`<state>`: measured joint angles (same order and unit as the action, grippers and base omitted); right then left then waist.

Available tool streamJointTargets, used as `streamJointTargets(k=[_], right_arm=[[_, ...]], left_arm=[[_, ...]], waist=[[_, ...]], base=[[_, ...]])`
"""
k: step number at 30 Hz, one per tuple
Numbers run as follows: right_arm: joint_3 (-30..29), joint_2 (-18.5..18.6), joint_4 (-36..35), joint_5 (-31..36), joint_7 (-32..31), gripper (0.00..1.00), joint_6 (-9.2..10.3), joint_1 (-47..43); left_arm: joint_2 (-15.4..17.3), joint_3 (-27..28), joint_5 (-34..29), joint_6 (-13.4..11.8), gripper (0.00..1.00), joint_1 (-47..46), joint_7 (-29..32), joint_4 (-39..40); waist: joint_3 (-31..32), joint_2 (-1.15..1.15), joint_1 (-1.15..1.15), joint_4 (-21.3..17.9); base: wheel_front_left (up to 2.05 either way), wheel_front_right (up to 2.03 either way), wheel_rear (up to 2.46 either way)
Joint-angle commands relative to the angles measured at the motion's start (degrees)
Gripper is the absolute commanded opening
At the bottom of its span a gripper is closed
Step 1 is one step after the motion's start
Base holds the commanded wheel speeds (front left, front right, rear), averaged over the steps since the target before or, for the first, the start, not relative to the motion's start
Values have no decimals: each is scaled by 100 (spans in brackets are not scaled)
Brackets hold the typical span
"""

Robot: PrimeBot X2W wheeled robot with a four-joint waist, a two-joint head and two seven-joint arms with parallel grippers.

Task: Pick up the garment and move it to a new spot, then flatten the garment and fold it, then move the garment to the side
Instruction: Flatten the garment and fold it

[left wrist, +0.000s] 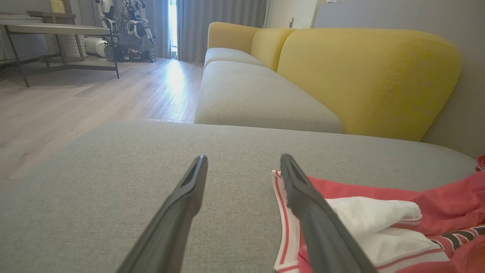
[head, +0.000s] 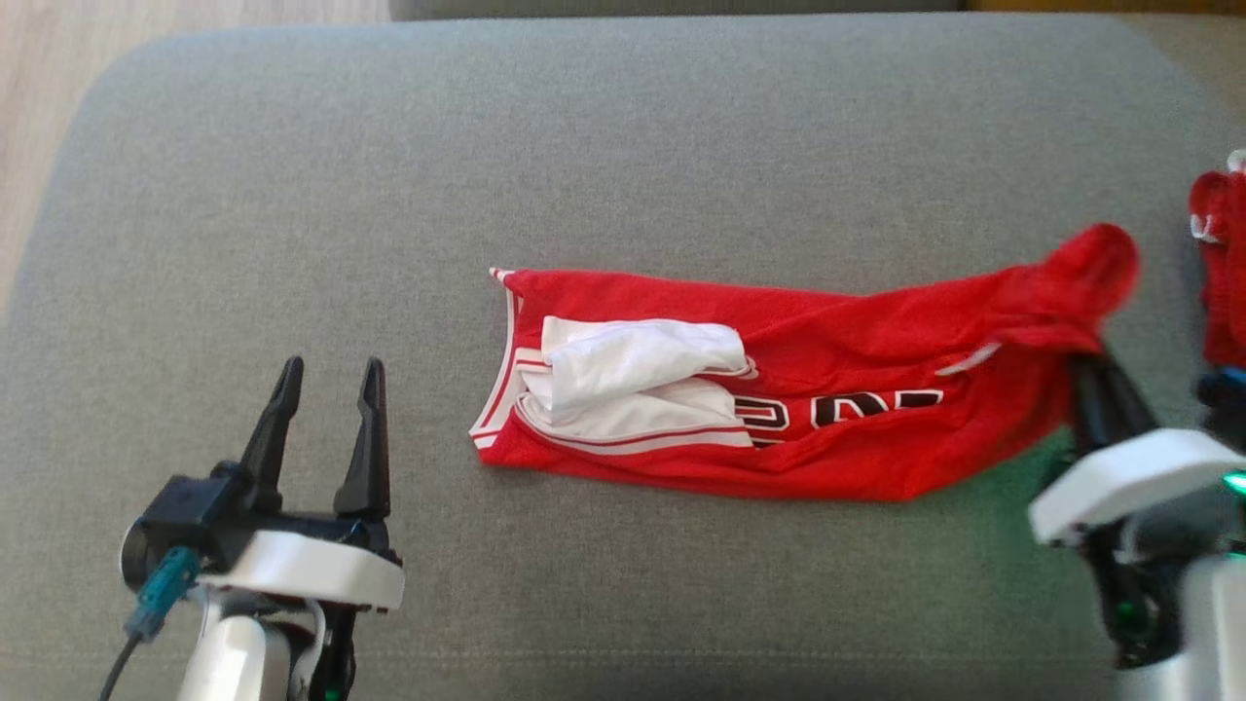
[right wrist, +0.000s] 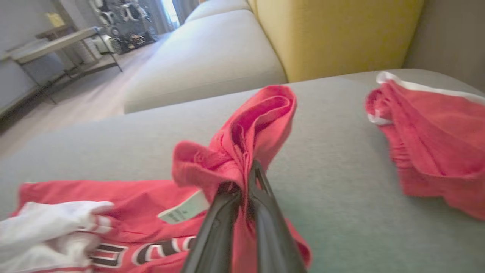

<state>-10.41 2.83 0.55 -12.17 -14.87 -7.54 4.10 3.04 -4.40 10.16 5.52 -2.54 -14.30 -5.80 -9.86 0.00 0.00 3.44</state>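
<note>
The right gripper [right wrist: 244, 178] is clamping its jaws on the red garment [head: 827, 341]; the left gripper [head: 331, 375] is holding jaws apart.

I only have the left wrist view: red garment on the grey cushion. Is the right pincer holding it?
Observer: Yes, the right pincer is shut on the red garment, at its bunched right end.
Operator: Anything else nearby?
Observer: A second red garment lies apart, further right.
Operator: Any tag showing?
Observer: A white label sits beside the pinched end.
</note>
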Motion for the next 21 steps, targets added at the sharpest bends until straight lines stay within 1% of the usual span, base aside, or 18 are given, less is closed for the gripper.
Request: streamJointTargets(k=[1,3,5,8,10,11,15,21], right_arm=[[599,26,-493,-313,-174,0,5,274],[955,13,-620,-574,-225,0,5,370],[1351,9,-604,-1056,-146,0,5,454],[2036,7,-400,-1609,109,0,5,608],[2534,7,-192,-1858,279,0,5,741],[2534,7,-192,-1858,279,0,5,741],[3394,6,379,-2311,640,0,5,1067],[4273,6,1403,-2846,1305,0,5,1712]], left_arm=[[5,210,-28,-36,100,-82,-70,140],[2,181,-23,-38,100,-60,-70,118],[0,131,-21,-35,100,-51,-70,82],[-4,40,-14,-27,100,-46,-70,45],[-6,-26,-4,-19,100,-56,-70,34],[-6,-26,-4,-19,100,-56,-70,34],[-9,-137,19,-6,100,-105,-70,3],[-12,-285,78,13,100,-212,-70,-47]], waist=[[136,0,0,-12],[205,0,0,1],[268,0,0,51],[322,0,0,151],[318,0,0,240],[318,0,0,240],[273,0,0,451],[116,0,0,767]], base=[[0,0,0],[0,0,0],[0,0,0],[0,0,0],[0,0,0],[0,0,0],[0,0,0],[0,0,0]])
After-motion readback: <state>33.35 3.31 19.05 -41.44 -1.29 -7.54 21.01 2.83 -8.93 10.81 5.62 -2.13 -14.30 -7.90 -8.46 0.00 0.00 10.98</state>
